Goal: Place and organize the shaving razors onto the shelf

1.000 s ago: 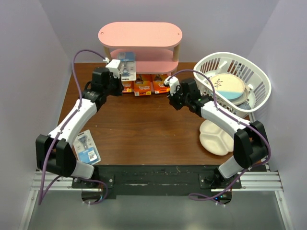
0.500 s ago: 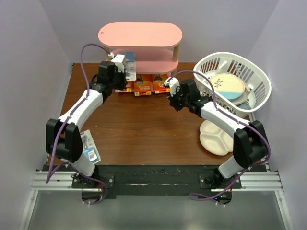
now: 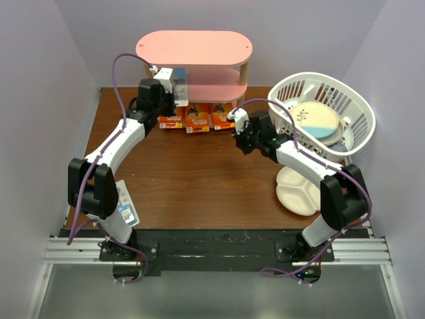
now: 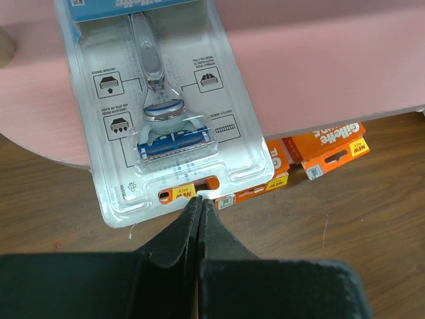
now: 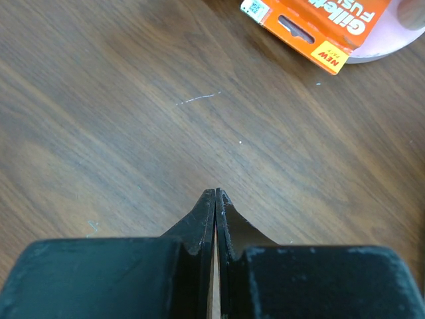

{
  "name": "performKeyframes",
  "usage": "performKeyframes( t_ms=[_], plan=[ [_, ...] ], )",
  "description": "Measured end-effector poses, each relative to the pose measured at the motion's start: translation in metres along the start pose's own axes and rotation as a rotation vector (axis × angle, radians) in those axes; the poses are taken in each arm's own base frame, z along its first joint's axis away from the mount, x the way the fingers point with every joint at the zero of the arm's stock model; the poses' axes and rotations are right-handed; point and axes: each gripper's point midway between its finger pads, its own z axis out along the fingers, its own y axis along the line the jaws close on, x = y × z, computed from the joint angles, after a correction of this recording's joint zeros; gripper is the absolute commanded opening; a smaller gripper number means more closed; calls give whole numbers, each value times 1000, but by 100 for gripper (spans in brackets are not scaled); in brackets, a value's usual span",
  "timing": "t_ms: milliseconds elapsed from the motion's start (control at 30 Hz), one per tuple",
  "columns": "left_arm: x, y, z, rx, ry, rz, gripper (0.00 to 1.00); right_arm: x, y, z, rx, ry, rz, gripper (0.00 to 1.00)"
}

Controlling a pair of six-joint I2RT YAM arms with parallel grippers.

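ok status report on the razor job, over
Left gripper shut, empty, pushing clear white-and-blue blister razor pack further onto pink three-tier shelf. Right gripper shut, empty, above brown wooden table. Three orange razor packs at shelf foot; nothing blocking.

Counted three orange packs [image 3: 197,121], two blister cards [image 3: 178,85], one shelf [image 3: 194,48] of three tiers, one basket [image 3: 359,117], one divided plate [image 3: 299,191], at least one round plate [image 3: 317,122] inside the basket, two arms [image 3: 119,146].

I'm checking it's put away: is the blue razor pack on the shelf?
Yes, it's on the shelf: the left hand is shut and only pushing the pack's edge further in.
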Motion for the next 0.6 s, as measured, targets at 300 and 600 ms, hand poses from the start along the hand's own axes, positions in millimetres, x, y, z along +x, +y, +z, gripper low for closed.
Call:
performKeyframes(
  t_ms=[300,600],
  plan=[
    [-5,2,15,-9,-29,13,0,8,1,6,-5,24,4,4],
    [-9,4,17,-9,-42,54,24,7,1,6,-5,23,2,34]
  ],
)
